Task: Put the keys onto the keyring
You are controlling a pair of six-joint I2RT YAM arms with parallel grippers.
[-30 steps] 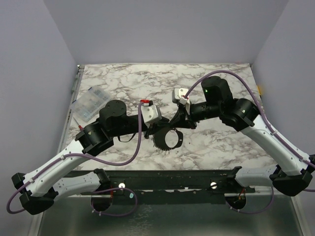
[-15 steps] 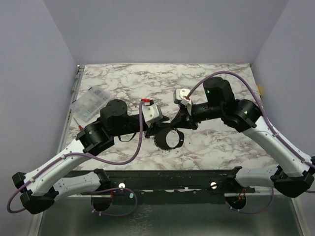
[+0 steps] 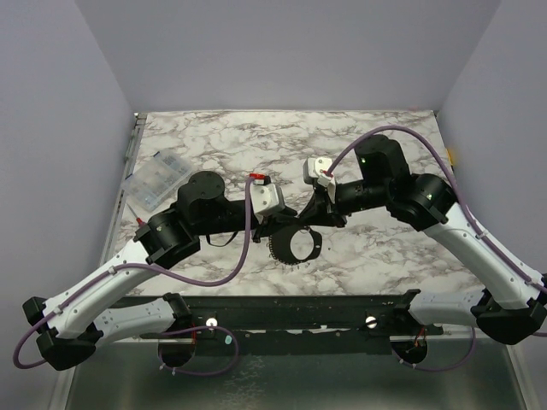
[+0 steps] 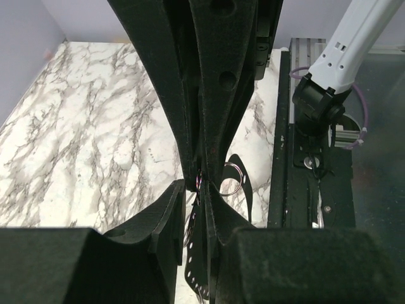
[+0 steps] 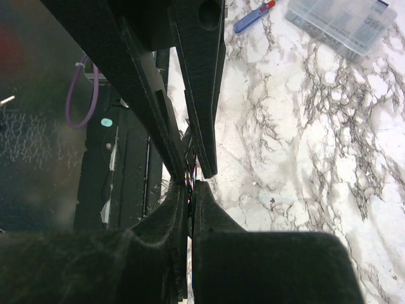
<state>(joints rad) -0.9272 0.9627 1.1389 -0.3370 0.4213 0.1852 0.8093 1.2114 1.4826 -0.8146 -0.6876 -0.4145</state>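
Right gripper (image 5: 191, 187), jaws together, sat tip to tip with left gripper (image 4: 197, 191) (grip unclear) well right of box (image 3: 158, 179), ring (image 4: 234, 164) poking out beside tips, likely steadied for threading.

Identify the left arm (image 3: 85, 299) and the right arm (image 3: 483, 256) by their common build: long white shell links joined by bulky black cylindrical joint housings, each ending in a black base block. You will see the left purple cable (image 3: 209, 280) routed along the left arm, and the right purple cable (image 3: 406, 130) routed over the right arm. Each wrist carries a white camera block (image 3: 272, 198); the left one has a red connector (image 3: 255, 178). A green indicator light (image 3: 362, 157) glows on a right-arm housing. The jaws are matte black and tapered, with round holes in their sides.
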